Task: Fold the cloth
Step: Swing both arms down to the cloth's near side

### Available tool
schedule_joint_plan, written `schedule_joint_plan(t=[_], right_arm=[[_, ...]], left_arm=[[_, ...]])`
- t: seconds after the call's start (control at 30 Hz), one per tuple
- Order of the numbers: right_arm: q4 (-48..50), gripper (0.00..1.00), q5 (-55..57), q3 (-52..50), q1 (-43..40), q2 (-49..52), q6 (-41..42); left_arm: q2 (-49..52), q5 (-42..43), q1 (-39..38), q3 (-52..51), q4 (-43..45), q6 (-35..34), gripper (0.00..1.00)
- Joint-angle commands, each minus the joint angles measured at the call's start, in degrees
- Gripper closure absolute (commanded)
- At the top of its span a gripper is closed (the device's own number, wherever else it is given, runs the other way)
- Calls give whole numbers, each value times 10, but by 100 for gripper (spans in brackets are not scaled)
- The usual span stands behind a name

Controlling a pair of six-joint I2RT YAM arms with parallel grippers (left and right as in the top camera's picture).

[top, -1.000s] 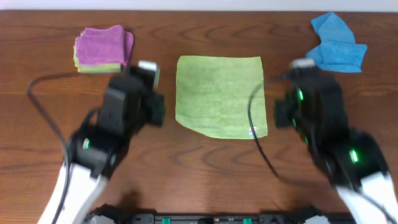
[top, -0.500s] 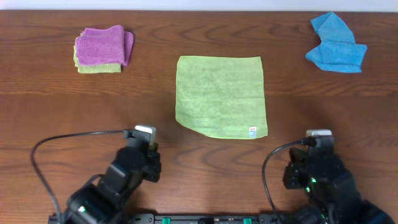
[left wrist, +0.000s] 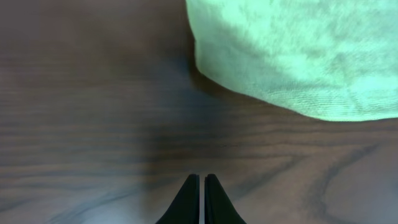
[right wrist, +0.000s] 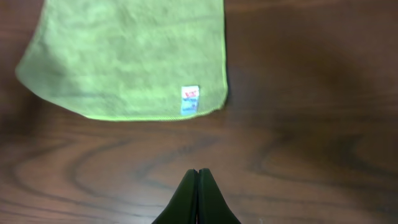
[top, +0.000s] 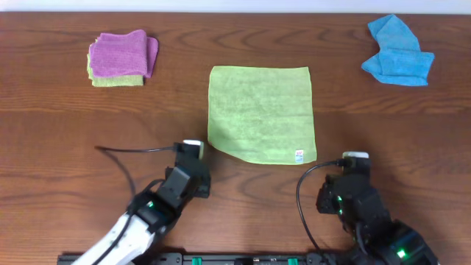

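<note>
The cloth (top: 261, 114) is a lime-green square lying flat in the middle of the wooden table, its white tag (top: 299, 155) at the near right corner. My left gripper (top: 193, 146) hovers just off the cloth's near left corner, shut and empty. Close to the near right corner is my right gripper (top: 356, 157), likewise shut and empty. In the left wrist view the closed fingertips (left wrist: 201, 178) point at bare wood, with the cloth (left wrist: 292, 56) ahead to the right. In the right wrist view the closed tips (right wrist: 198, 171) sit below the cloth (right wrist: 124, 56) and its tag (right wrist: 191, 99).
A purple cloth (top: 121, 53) lies on a folded green one at the back left. A bright blue cloth (top: 397, 53) lies crumpled at the back right. Black cables (top: 132, 152) trail from both arms over the near part of the table.
Both arms pulled back from beside the cloth toward the table's near edge, then the left came forward and to the right again. The cloth has not moved.
</note>
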Motion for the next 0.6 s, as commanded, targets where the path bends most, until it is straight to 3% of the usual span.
schedule_joint_plan(t=[0.0,0.2,0.33,0.57], right_arm=[[2,98,4,-2,7,8,3],[1,98,-9,-2,7,12,-17],[0,98,-13,-2,7,14,-21],[-4,99,-26,-2,7,15,-26]], left_arm=[[50,13,4,0,41,-21,94],[121,33,83,0,111,-3,94],[170,173,153,1,192,17,94],[219,357,218,10,259,-39,94]])
